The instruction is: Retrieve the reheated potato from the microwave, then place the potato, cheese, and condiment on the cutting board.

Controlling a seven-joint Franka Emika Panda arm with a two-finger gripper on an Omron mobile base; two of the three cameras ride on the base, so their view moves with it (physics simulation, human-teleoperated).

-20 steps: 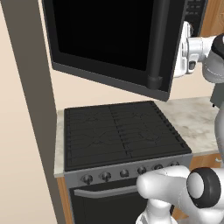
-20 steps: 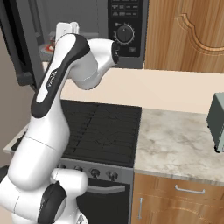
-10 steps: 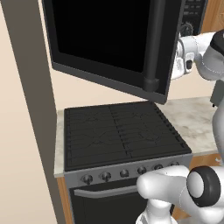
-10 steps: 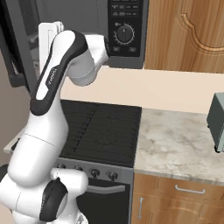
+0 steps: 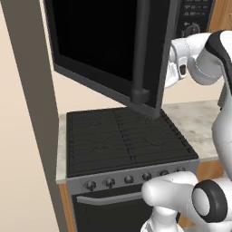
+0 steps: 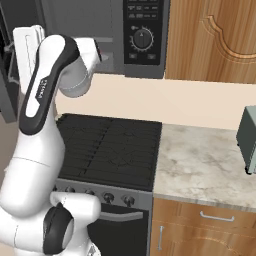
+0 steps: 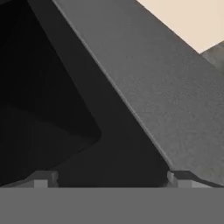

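Jaws are held wide apart and hold nothing; in the hand view the two dark fingertips [image 7: 41, 178] stand far apart at the bottom, with the inner side of the microwave door ahead of them. The open hand is judged to be pushing the door further open.

Nearest the base, the stove [image 5: 122, 138] with its black grates and row of knobs lies directly below the work area, and the marble tabletop [image 6: 205, 165] runs off to its right, where the edge of a pale grey-green toaster oven [image 6: 247, 137] is seen.

Above the stove, the microwave [image 6: 145, 35] is mounted at head height, which explains why the arm [image 6: 47, 90] is raised so high and bent over at the elbow. Its door [image 5: 104, 45] is swung open toward the left base camera, so the glass and the long handle block that view of the inside. The gripper [image 5: 174, 61] is seen just behind the door's edge, pointed at the door's inner side.

The potato is judged to be inside the microwave, but the hand view shows the door, not the interior. The cheese, condiment and cutting board cannot be placed from these views.

The retrieval step is judged to be only starting, with nothing yet grasped.
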